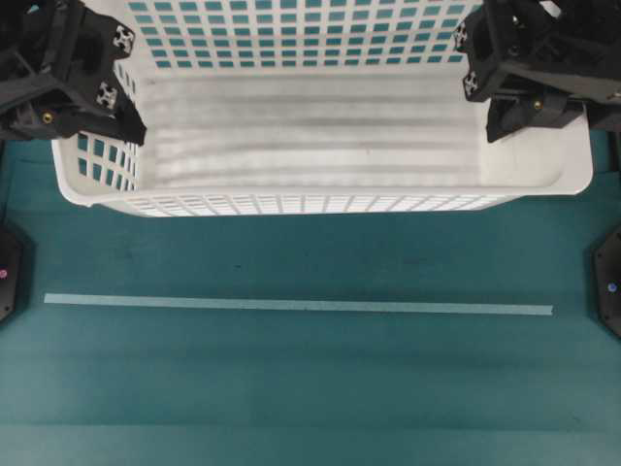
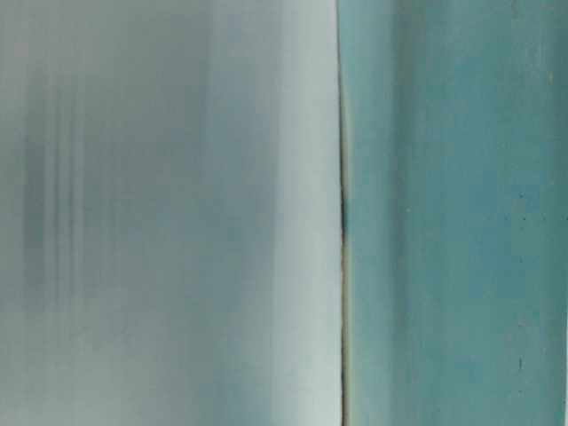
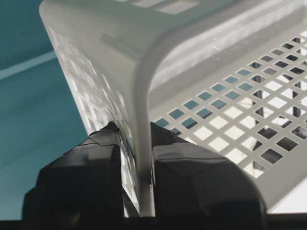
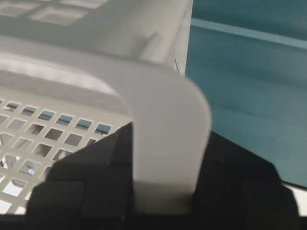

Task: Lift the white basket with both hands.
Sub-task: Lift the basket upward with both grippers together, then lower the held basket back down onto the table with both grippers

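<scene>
The white basket (image 1: pixel 320 204) fills the top of the overhead view, its floor bare and its walls pierced with small holes. My left gripper (image 1: pixel 124 116) straddles the basket's left wall. In the left wrist view the left gripper (image 3: pixel 134 127) is shut on the rolled rim of the basket (image 3: pixel 144 57), one finger on each side. My right gripper (image 1: pixel 505 121) sits at the right rim. In the right wrist view the right gripper (image 4: pixel 168 132) is shut on the broad rim band of the basket (image 4: pixel 96 33). The table-level view shows only a blurred pale surface beside a teal one.
A teal table (image 1: pixel 310 388) spreads in front of the basket, crossed by a pale tape strip (image 1: pixel 291 305). Black fixtures stand at the left edge (image 1: pixel 8 272) and the right edge (image 1: pixel 609 286).
</scene>
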### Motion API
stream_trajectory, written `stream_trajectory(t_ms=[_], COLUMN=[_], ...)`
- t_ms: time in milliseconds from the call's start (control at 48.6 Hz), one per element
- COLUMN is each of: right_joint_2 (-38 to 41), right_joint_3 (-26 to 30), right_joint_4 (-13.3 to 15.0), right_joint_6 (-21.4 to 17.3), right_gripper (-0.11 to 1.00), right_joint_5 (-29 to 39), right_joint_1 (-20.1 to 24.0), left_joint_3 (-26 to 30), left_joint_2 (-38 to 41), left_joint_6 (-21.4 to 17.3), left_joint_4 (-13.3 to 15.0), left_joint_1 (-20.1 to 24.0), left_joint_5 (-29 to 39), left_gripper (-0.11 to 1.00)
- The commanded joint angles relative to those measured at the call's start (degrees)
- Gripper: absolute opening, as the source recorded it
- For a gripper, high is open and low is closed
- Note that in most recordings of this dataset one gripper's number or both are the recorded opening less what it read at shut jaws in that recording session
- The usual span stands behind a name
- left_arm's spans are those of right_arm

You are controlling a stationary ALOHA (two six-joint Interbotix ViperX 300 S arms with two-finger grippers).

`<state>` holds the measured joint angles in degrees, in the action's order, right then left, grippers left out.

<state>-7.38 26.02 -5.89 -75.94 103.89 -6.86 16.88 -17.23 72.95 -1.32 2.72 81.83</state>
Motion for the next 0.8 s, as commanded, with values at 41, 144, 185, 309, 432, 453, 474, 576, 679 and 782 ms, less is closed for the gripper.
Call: stream_trajectory(t_ms=[41,144,185,309,432,453,474,576,679,782], right_joint_2=[2.02,2.02,2.02,1.93,2.02,2.02,2.02,2.02,1.85,1.67], right_joint_3=[0.18,0.18,0.18,0.35,-0.09,-0.26,-0.53,-1.76,-2.64,-3.52], right_joint_4=[-0.35,-0.26,-0.26,1.05,1.23,1.23,1.23,1.23,1.23,1.49], right_joint_6=[3.60,3.60,3.69,4.57,4.92,5.01,5.01,5.19,5.19,5.27], right_gripper=[0.20,0.20,0.20,0.20,0.20,0.20,0.20,0.20,0.20,0.20], right_joint_5=[-0.88,-0.88,-0.79,-0.88,-0.62,-0.62,-0.62,-0.44,-0.70,-0.79], right_joint_1=[0.70,0.70,0.70,0.79,0.79,0.79,0.70,0.62,0.62,0.62], left_joint_3=[1.67,1.58,1.67,1.49,1.32,1.32,1.32,1.14,0.00,-2.99], left_joint_2=[-0.44,-0.53,-0.53,-0.53,-0.18,0.00,0.18,0.35,0.09,-0.18], left_joint_6=[-3.34,-3.34,-3.34,-3.34,-3.34,-3.43,-3.43,-3.43,-3.52,-3.52], left_joint_4=[0.00,0.09,0.09,0.00,0.09,0.00,0.00,0.00,0.00,0.09], left_joint_1=[0.09,0.26,0.26,0.35,0.44,0.44,0.35,0.35,0.35,0.70], left_joint_5=[-1.41,-1.41,-1.41,-1.41,-1.41,-1.41,-1.41,-1.49,-1.41,-1.32], left_gripper=[0.03,0.03,0.03,0.03,0.03,0.03,0.03,0.03,0.03,0.03])
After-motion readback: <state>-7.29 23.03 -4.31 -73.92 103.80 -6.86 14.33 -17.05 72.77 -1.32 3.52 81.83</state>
